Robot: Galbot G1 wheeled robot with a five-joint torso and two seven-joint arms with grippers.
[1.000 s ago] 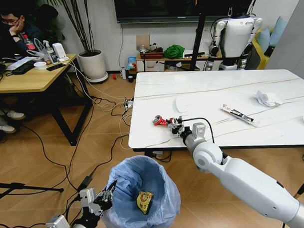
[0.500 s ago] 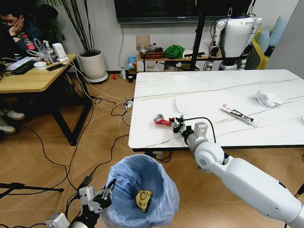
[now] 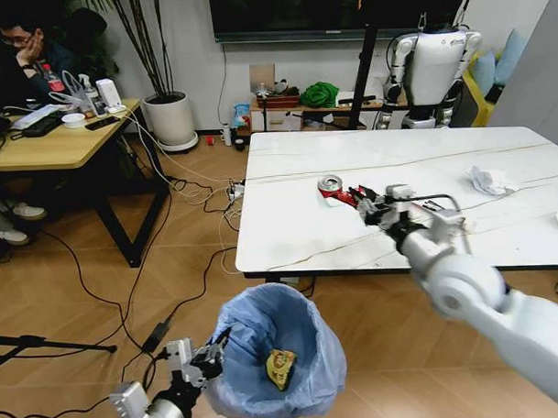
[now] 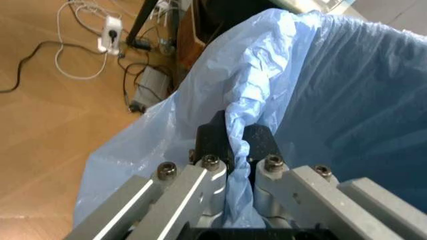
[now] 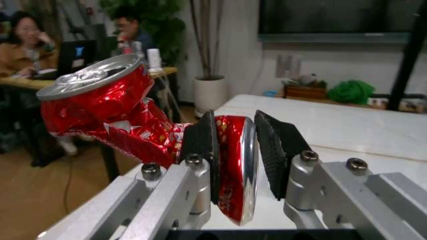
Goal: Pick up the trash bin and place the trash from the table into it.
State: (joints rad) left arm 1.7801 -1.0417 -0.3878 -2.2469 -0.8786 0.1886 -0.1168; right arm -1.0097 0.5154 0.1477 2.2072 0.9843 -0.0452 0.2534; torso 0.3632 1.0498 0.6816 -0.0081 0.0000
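The right gripper (image 3: 359, 196) has lifted off the near edge of the table (image 3: 289, 236) and swung farther in over the top since a second ago, carrying the red can (image 3: 333, 188) with it; the can now hangs clear above the marble. In the right wrist view the fingers (image 5: 200, 142) are clamped on the can's flattened end, the crushed body (image 5: 107, 112) sticking out to one side with its silver top tilted up. The bin (image 3: 284, 356) has shifted a little too, and sits low in front of the table. The left gripper (image 3: 211, 353) holds it by the rim, fingers (image 4: 213, 142) pinched tight on the blue bag's edge (image 4: 240, 115). A yellow wrapper (image 3: 281, 367) lies inside the bin. On the table beyond the right arm, a crumpled tissue (image 3: 488, 180) lies well apart from the can.
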